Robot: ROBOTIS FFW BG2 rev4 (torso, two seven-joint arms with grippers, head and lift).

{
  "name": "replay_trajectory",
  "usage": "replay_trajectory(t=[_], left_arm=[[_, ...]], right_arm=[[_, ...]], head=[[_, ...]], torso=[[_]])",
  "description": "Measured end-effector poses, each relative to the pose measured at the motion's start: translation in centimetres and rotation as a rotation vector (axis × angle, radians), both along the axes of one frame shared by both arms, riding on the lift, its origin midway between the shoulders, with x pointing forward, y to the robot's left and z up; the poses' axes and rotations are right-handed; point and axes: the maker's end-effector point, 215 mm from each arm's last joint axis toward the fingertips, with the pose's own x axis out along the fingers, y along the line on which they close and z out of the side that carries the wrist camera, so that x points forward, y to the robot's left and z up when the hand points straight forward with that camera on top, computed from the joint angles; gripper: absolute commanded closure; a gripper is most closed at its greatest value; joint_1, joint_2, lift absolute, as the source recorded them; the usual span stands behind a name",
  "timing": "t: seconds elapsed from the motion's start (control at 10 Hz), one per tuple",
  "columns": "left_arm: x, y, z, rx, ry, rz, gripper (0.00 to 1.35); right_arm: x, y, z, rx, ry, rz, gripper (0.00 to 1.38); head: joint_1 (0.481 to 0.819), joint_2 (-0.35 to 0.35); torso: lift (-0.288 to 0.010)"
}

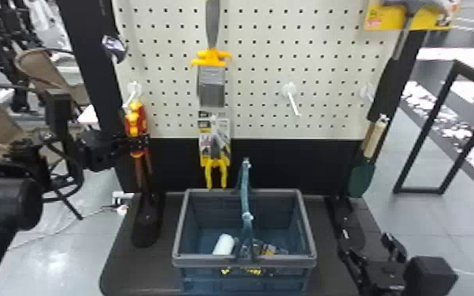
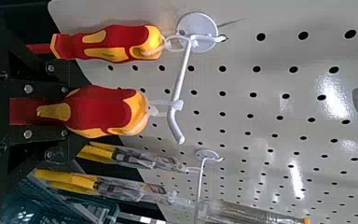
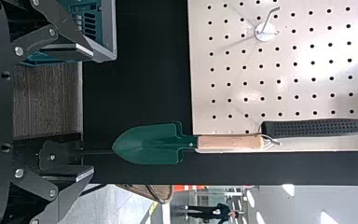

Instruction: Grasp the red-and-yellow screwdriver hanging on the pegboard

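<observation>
— While it hangs on the pegboard's (image 1: 267,59) left hook (image 1: 134,92), what grips the red-and-yellow screwdriver (image 1: 136,118)?
— The left jaws, closed on the lower part of its handle; right jaws gape empty. Basket (image 1: 180,228) holds a white roll (image 1: 223,244).

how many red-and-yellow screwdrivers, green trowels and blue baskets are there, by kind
red-and-yellow plastic-handled screwdrivers: 2
green metal trowel with a wooden handle: 1
blue plastic basket: 1
total: 4
</observation>
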Motion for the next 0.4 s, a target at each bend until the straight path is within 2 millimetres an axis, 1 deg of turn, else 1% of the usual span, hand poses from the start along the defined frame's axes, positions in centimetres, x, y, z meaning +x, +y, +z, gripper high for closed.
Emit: replay_trajectory(t=[0.4], left_arm=[[0.08, 0.26, 0.27, 0.002, -0.018, 0.010, 1.22]], right_arm=[[-0.09, 0.00, -0.10, 0.003, 0.002, -0.001, 0.40]], head=[[0.549, 0.000]], torso=[[-0.100]])
